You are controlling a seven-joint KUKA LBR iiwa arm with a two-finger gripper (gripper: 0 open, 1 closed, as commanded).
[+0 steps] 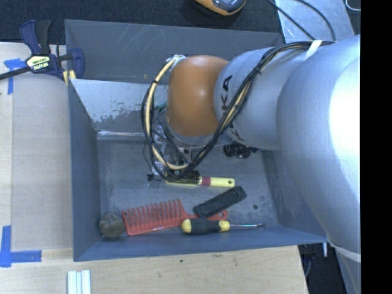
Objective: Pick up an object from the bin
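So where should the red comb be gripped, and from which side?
Probably the comb at mid-length, from straight above, closing across its width from teeth to spine. It lies flat, teeth toward the far wall; its right end is crowded by the black piece and screwdriver, its left end by the brown lump, so the middle is freest.

Grey bin [82,182] — red comb [156,216], black-and-yellow screwdriver [205,226], black bar [220,202], dull brown lump [111,225] — orange wrist cover [193,94].

Evenly lit from above, bright sheen on the silver arm [318,121], soft highlight on the orange cover [193,97], pale glare across the far wall of the bin [122,100], shadow pooled beneath the arm on the floor.
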